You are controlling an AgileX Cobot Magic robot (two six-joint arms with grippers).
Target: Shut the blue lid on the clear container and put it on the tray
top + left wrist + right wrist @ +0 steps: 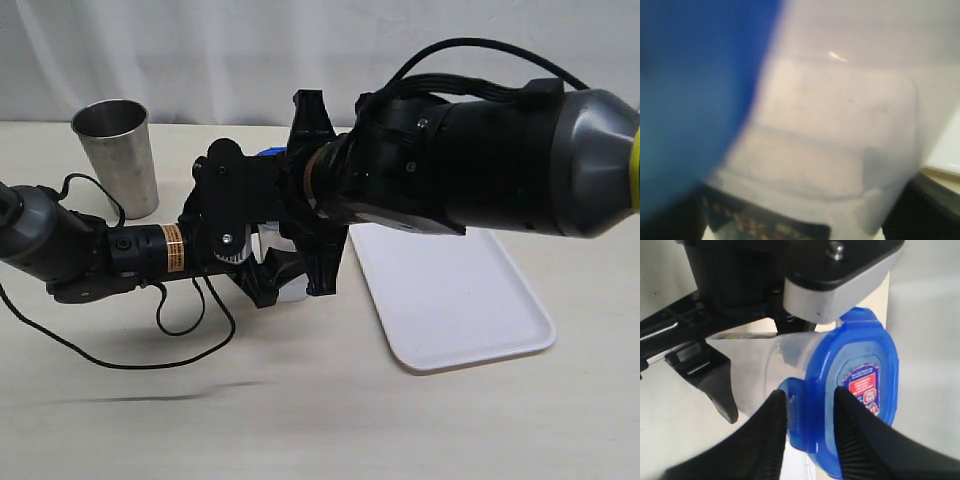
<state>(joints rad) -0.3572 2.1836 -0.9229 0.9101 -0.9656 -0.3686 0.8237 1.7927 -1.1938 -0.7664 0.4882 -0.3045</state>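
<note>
looping over the counter (300, 420) toward its front left is a thin black cable (100, 358). behind it, about mid-counter, the left jaws come in from the left edge and clamp the clear container (267, 238) around its body, a black finger on either side. the left wrist view shows its blurred wall (840, 140) pressed close. the blue lid (860, 385) sits on the container's mouth. the right jaws reach across from the right edge and stand partly closed over the lid's rim. one ribbed finger (772, 430) is outside a snap tab and the other lies on the lid's top beside the red-and-blue sticker, and both look to be touching it. whether the container's base rests on the counter i cannot tell. the tray (450, 290) lies flat just to the right of the container, toward the right edge, and the container is beside it, not on it. farther back, a steel cup (115, 150) stands upright near the far left corner.
</note>
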